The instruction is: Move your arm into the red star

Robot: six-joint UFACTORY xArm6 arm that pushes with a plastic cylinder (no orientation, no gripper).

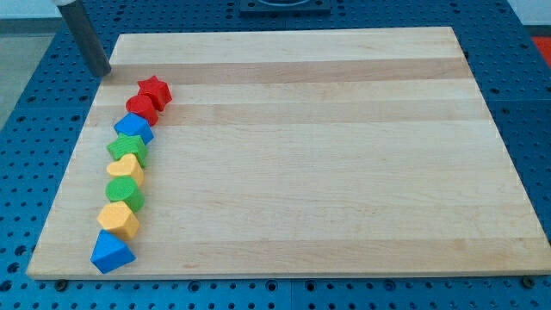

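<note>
The red star (155, 90) lies on the wooden board (327, 155) near its top left corner, at the top of a slanting chain of blocks. My tip (102, 72) is at the board's top left edge, up and to the left of the red star and apart from it. Below the star, touching one another, come a red round block (142, 108), a blue block (133, 128), a green block (127, 148), a yellow heart (129, 168), a green block (125, 192), a yellow block (119, 220) and a blue block (112, 251).
The chain of blocks runs down the board's left side to near its bottom left corner. A blue perforated table (34, 129) surrounds the board.
</note>
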